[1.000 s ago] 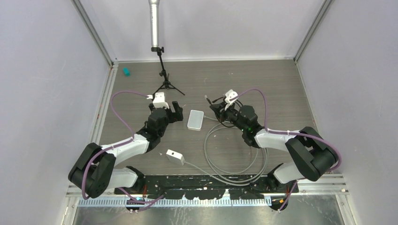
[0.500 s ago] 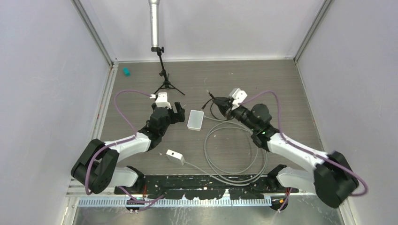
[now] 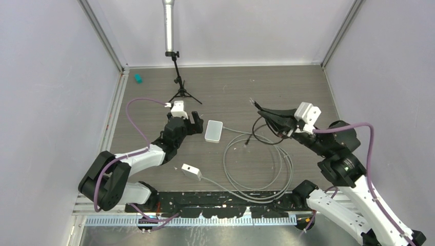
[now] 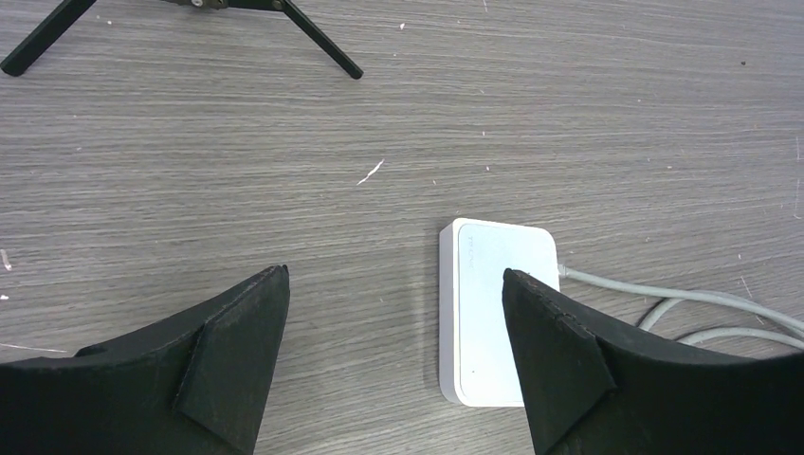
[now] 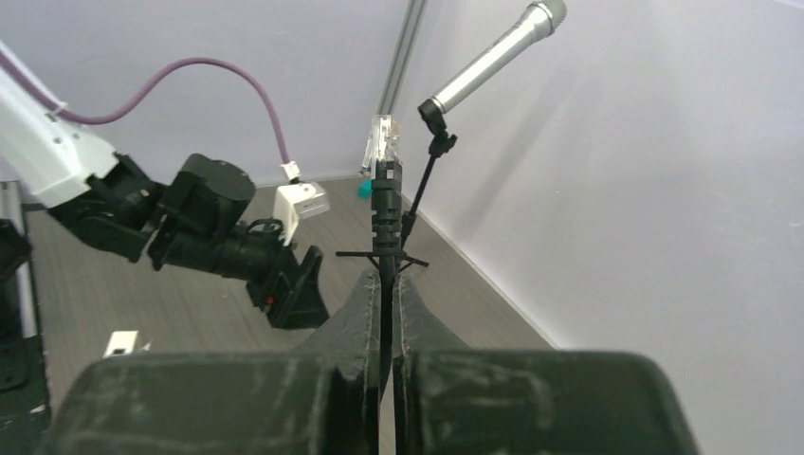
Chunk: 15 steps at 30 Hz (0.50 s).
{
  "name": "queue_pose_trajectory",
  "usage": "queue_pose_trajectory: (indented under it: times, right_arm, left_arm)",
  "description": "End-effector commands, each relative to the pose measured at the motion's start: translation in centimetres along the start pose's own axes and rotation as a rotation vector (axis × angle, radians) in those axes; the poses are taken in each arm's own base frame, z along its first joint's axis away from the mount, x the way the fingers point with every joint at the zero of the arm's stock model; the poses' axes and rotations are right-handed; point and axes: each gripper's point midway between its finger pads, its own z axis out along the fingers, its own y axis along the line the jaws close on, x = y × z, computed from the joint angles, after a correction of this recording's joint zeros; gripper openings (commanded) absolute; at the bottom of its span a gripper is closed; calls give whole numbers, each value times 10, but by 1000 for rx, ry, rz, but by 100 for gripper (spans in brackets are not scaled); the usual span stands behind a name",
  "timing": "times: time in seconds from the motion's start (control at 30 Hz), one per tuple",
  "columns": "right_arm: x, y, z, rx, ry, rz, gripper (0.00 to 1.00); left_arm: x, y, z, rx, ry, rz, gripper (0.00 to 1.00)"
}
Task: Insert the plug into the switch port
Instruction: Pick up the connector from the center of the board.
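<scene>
Top external view showed the left gripper (image 3: 193, 123) low over the table's (image 3: 154, 87) middle, jaws spread wide and empty, the white switch (image 3: 214, 130) lying just beside it. Farther right, the right gripper (image 3: 262, 109) pinched a dark cable (image 5: 382, 218), its clear plug (image 3: 251, 101) raised above the table, apart from the switch.

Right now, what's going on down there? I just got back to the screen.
The right gripper is shut on the black cable just below its clear plug, holding it in the air, well away from the white switch. The left gripper is open beside the switch, gripping nothing. A grey cable already runs from the switch. The plug is not yet in a port.
</scene>
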Motion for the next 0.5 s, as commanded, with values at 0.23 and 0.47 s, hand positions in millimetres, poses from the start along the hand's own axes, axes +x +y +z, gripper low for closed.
queue_pose_trajectory:
  times: [0.23, 0.47]
  right_arm:
    - [83, 76, -23, -291, 219, 235, 1]
    - [129, 86, -2, -313, 81, 166, 0]
  left_arm:
    - [-24, -62, -1, 286, -8, -17, 87]
    - [-15, -106, -13, 552, 26, -48, 85]
